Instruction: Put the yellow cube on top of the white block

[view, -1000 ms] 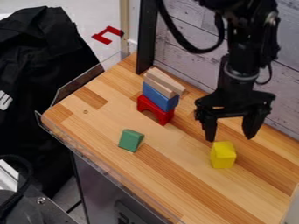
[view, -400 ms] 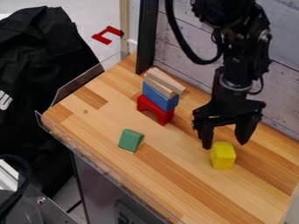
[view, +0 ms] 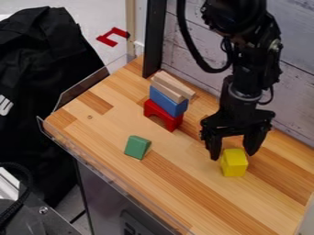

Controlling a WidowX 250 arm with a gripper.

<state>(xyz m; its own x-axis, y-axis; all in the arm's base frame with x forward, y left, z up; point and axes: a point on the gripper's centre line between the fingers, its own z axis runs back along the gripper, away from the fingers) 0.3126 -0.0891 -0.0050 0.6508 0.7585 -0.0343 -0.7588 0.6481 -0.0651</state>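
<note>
A: Cube (view: 234,165) status?
B: Yellow, flat-faced, upright on the counter (view: 110,126), near the tips of the spread end effector (view: 233,155).
A: Clearances?
B: Bare wood toward the green block (view: 137,147); transparent guard (view: 81,89) along the counter's edge, well apart from the cube.

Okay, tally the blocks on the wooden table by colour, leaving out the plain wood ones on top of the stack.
Yellow: 1, the cube
Green: 1, the wedge-like block
Red: 1, the arch
Blue: 1, the block on the arch
Total: 4
</note>
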